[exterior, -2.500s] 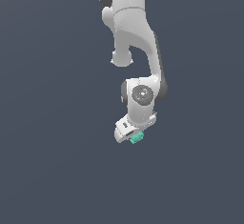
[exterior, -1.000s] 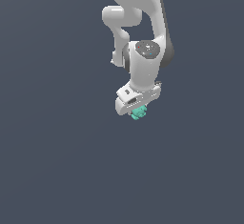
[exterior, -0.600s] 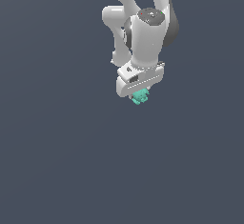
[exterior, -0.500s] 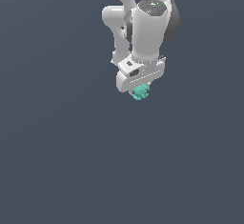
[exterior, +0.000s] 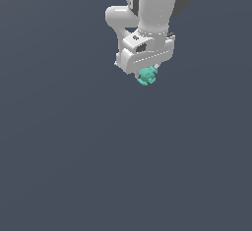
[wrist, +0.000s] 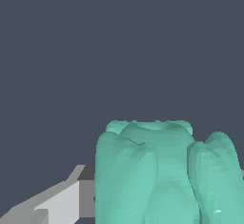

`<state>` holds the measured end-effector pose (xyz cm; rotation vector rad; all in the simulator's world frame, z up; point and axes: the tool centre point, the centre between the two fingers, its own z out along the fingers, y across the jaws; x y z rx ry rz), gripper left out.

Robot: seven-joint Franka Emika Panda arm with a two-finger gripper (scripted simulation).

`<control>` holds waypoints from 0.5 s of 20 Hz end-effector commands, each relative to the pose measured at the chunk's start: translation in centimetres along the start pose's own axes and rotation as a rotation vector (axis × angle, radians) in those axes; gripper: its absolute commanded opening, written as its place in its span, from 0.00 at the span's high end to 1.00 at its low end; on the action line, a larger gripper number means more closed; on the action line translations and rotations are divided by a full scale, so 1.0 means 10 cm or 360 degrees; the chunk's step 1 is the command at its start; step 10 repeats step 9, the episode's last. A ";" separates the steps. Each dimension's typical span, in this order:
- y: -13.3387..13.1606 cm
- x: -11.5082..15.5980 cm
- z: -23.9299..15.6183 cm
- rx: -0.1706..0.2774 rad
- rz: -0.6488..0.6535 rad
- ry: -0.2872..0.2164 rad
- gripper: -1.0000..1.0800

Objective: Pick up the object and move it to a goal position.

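Observation:
The object is a small teal-green lumpy block with ridged sides (exterior: 146,76). It hangs from the underside of my white gripper (exterior: 147,72), near the top of the exterior view. The gripper is shut on it and holds it in the air, tilted. In the wrist view the block (wrist: 162,170) fills much of the picture, and one grey finger (wrist: 62,204) shows beside it. Only a sliver of the other finger shows, at the right edge.
The white arm (exterior: 152,9) comes down from the upper edge of the exterior view. Everything else in both views is a plain dark grey-blue backdrop with no other objects, edges or goal marker in sight.
The arm has moved the gripper and the held block upward and slightly toward the exterior view's right. The grip on the block has stayed the same.

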<state>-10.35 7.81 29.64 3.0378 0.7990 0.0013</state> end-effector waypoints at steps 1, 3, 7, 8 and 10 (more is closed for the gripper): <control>-0.04 -0.05 -0.11 0.0001 0.0000 -0.0001 1.00; -0.06 -0.08 -0.18 0.0002 0.0000 -0.0001 1.00; -0.07 -0.10 -0.25 0.0002 0.0000 -0.0001 1.00; -0.08 -0.10 -0.26 0.0002 0.0000 -0.0001 1.00; -0.07 -0.10 -0.26 0.0001 0.0001 -0.0001 1.00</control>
